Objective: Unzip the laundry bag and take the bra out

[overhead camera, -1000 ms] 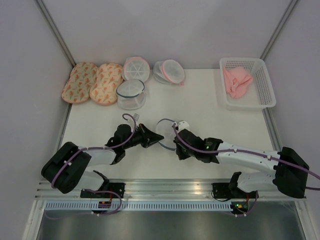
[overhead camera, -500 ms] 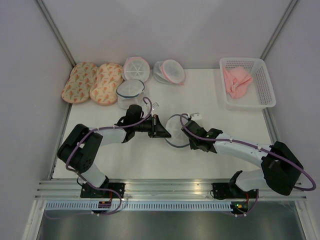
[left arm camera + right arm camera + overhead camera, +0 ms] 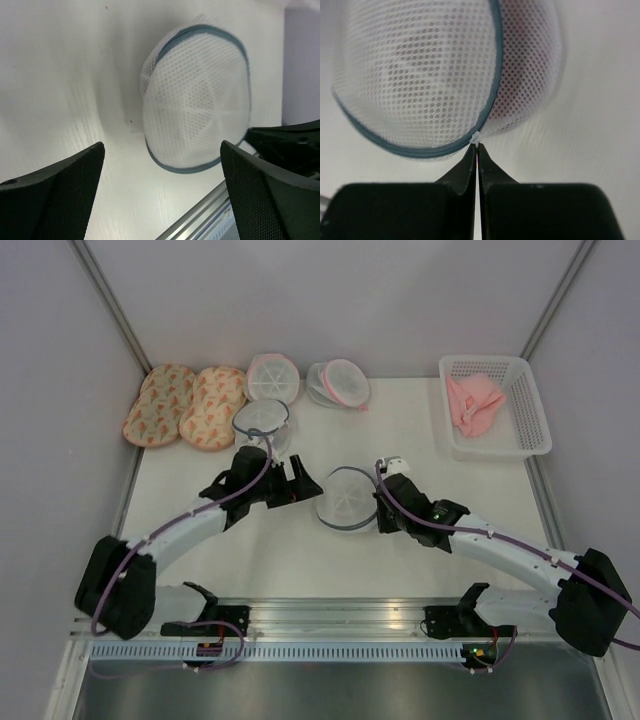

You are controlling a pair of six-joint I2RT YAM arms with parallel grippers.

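Note:
The laundry bag (image 3: 349,498), a white mesh dome with a blue-grey rim, lies mid-table. It shows as well in the left wrist view (image 3: 196,100) and in the right wrist view (image 3: 420,75). The bra (image 3: 525,70) shows only as a dark red shade through the mesh. My right gripper (image 3: 381,508) (image 3: 477,148) is shut on the bag's white zipper pull (image 3: 477,137) at the bag's right side. My left gripper (image 3: 304,483) (image 3: 162,200) stands open just left of the bag, with nothing between its fingers.
A second blue-rimmed mesh bag (image 3: 262,425) sits behind my left arm. Two pink-rimmed bags (image 3: 272,376) (image 3: 340,383) and two peach pads (image 3: 185,405) line the back. A white basket (image 3: 530,410) holding pink cloth (image 3: 473,402) stands at the back right.
My left gripper has opened, let go of the bag and drawn back to the left. My right gripper has stayed shut at the bag's rim and shifted slightly away from the near edge.

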